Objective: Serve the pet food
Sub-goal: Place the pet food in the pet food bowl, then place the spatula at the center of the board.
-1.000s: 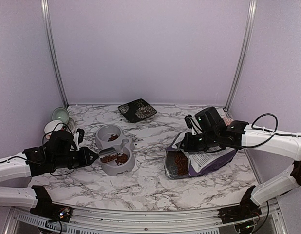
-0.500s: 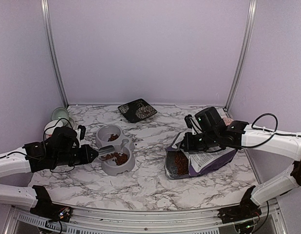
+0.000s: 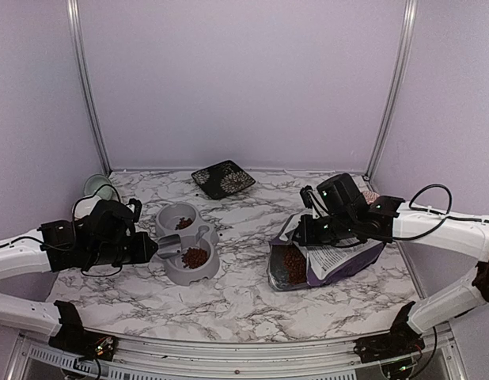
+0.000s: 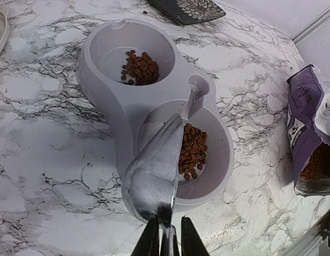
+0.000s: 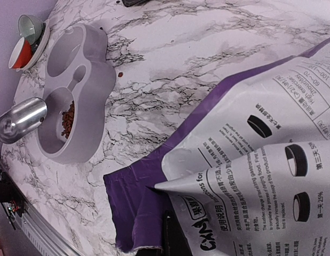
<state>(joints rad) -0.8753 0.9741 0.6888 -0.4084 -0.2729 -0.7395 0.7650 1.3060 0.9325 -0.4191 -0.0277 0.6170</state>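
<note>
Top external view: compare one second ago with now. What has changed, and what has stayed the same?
The left gripper, shut on the metal scoop, has shifted slightly and tipped the scoop over. The pet food now lies heaped in the near compartment of the grey double bowl. The right gripper, shut on the bag, and the patterned plate stayed put.

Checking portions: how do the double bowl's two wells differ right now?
The near well holds the bigger heap of pet food; the far well holds a smaller one. The metal scoop hangs tilted over the near well; nothing hangs over the far well. Both are round, grey, partly filled.
</note>
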